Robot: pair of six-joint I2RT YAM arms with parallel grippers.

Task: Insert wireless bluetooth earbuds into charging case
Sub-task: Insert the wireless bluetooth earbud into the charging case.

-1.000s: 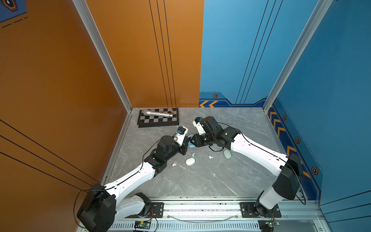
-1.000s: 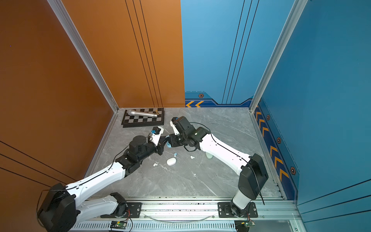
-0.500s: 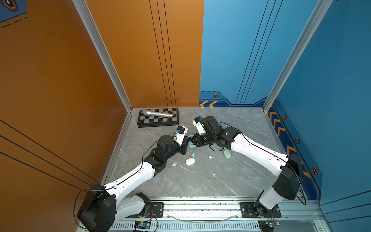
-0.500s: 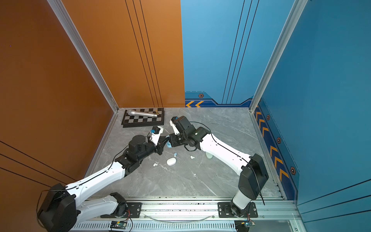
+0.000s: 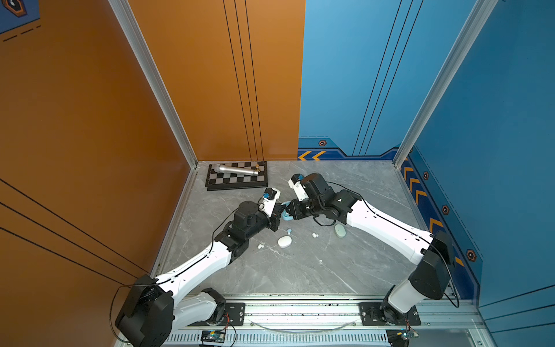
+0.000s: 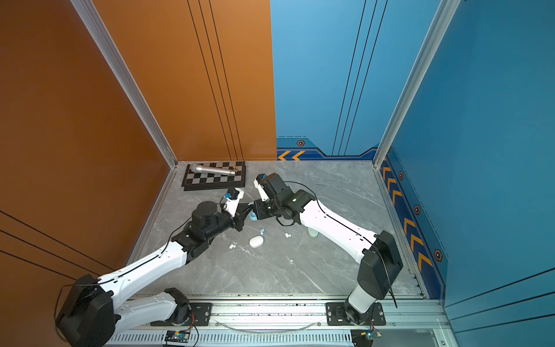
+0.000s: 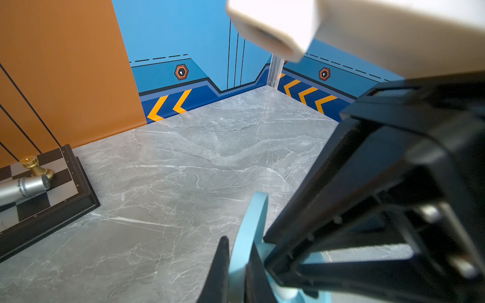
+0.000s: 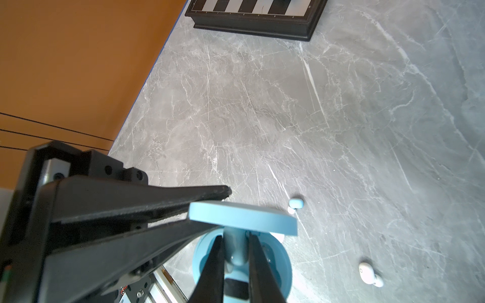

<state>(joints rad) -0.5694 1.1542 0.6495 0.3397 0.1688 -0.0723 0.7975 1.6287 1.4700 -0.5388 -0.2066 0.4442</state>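
Tightening right claw (image 8: 235, 237) on blue earbud (image 8: 235, 253), left claw (image 7: 238, 244) on lid (image 7: 254, 213)

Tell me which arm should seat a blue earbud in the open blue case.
Right. The right gripper pinches the pale blue earbud over the case base, while the left gripper is shut on the lid, holding it open.
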